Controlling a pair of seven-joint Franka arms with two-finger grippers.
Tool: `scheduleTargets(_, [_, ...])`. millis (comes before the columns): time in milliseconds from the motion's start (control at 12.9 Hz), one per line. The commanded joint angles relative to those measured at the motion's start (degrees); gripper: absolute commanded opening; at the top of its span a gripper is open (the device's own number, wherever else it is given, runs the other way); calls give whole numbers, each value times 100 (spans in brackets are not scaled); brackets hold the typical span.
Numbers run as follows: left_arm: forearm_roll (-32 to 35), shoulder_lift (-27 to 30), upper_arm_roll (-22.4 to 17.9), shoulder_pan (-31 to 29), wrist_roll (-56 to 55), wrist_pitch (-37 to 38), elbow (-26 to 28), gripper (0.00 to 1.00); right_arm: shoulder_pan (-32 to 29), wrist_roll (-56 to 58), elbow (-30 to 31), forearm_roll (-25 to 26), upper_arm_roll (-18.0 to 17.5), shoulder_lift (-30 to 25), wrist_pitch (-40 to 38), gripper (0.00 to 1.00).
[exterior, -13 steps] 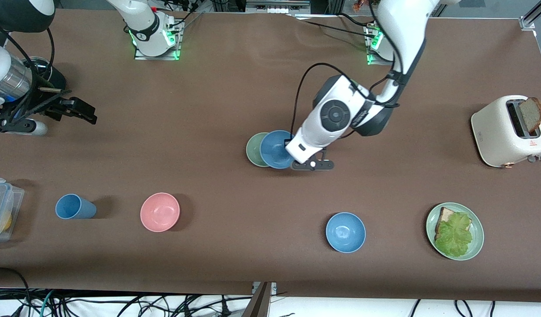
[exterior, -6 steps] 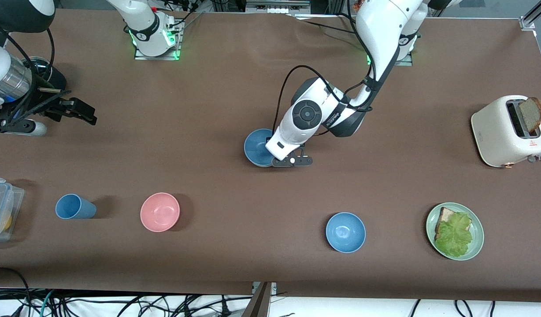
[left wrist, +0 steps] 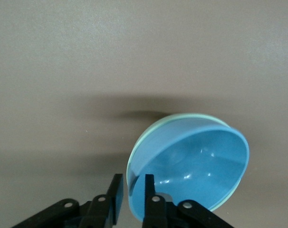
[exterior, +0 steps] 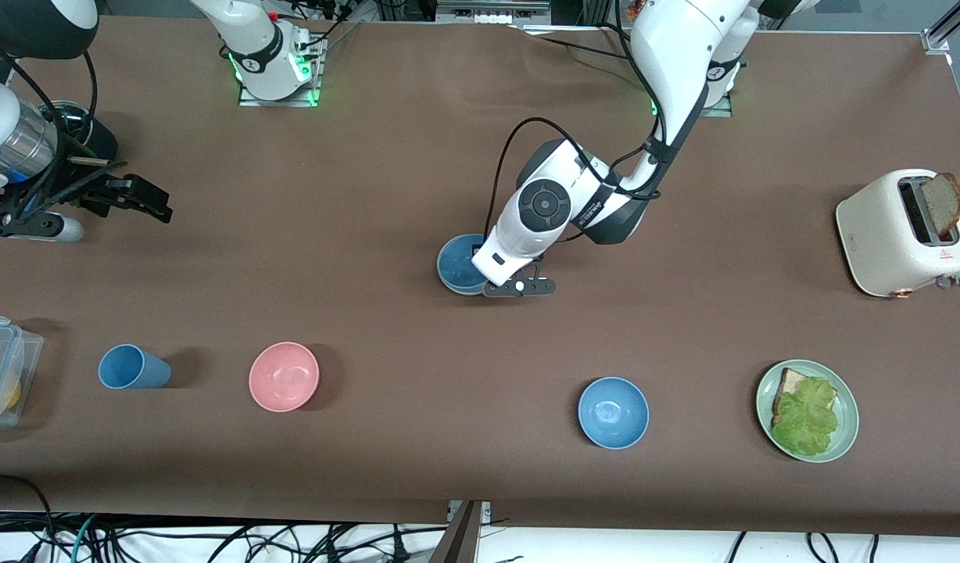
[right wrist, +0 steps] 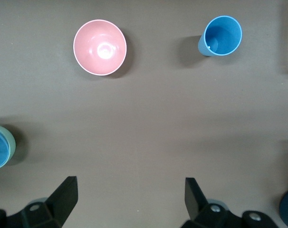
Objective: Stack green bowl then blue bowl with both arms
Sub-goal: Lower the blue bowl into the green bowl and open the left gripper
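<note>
- Front view: the muted steel-blue round bowl (exterior: 458, 264) sat nested inside the pale mint-green matte bowl (exterior: 441, 270) near the middle of the brown surface (exterior: 370, 195). The left arm's black two-finger tool (exterior: 502, 275) was at the rim of the stack, on the side toward the left arm's end. The right arm's tool (exterior: 148, 199) waited over the right arm's end of the surface.
- Left wrist view: the left tool (left wrist: 131, 192) was opening its fingers (left wrist: 116, 194) around the blue bowl's (left wrist: 196, 166) wall, one inside and one outside; only a thin rim of the green bowl (left wrist: 148, 133) showed around it.
- Right wrist view: the right tool (right wrist: 129, 194) was spread wide, holding nothing, above a round matte pink bowl (right wrist: 100, 47) and a sky-blue plastic cup (right wrist: 221, 35).
</note>
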State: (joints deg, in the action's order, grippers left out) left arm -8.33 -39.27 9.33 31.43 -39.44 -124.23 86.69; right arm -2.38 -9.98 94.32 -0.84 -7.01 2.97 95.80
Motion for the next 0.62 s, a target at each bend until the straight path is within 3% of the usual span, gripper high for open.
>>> scheduleTargets(0, [-81, 181, -255, 21, -38, 100, -109, 44, -35, 58, -160, 57, -46, 55, -44, 99])
scheduleTargets(77, [-81, 322, -273, -32, -3, 283, -126, 54, -35, 49, -160, 57, -46, 63, -44, 99])
scheduleTargets(155, [-72, 480, -274, -163, 41, 433, -161, 91, -35, 58, -160, 57, -46, 55, -44, 99])
scheduleTargets(232, [-55, 638, -282, -277, 224, 556, -162, 100, -26, 40, -151, 57, -46, 55, -44, 99])
scheduleTargets(542, [-11, 1350, -643, -909, 1743, 1373, -170, 100, -26, 31, -160, 57, -46, 55, -44, 99])
